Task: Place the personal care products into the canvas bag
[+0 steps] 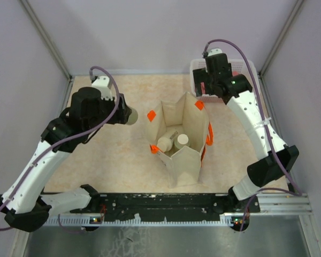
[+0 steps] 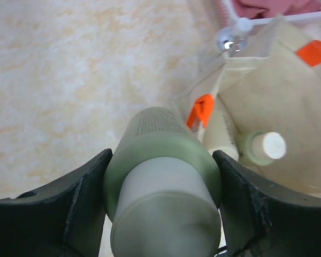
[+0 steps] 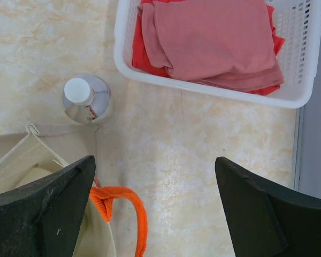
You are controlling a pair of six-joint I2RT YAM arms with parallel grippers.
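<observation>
While the left pincer [image 2: 161, 179] clamps one sage-green bottle [image 2: 159, 140] by its sides, the bottle's long axis runs along the fingers [image 2: 69, 203]. Its pale cap sits nearest the wrist and its base points away to 12 o'clock in the wrist view. From above, that bottle hangs over the table [image 1: 112, 160] at 9 o'clock of the bag [image 1: 184, 166]. It is near the bag but not touching it, with its free end aimed at 3 o'clock toward the bag.

One bag stands open at the middle. Two bottles [image 1: 165, 143] sit inside it side by side, one cap up, the other tilted over. One small clear bottle [image 3: 86, 100] with a white cap stands upright on the table just beside the bag's 1 o'clock corner. That makes four bottles in all.

The right pincer [image 3: 155, 160] gapes wide, holding nothing, and hovers near one white basket [image 3: 203, 85] of red cloth [image 3: 214, 37].
</observation>
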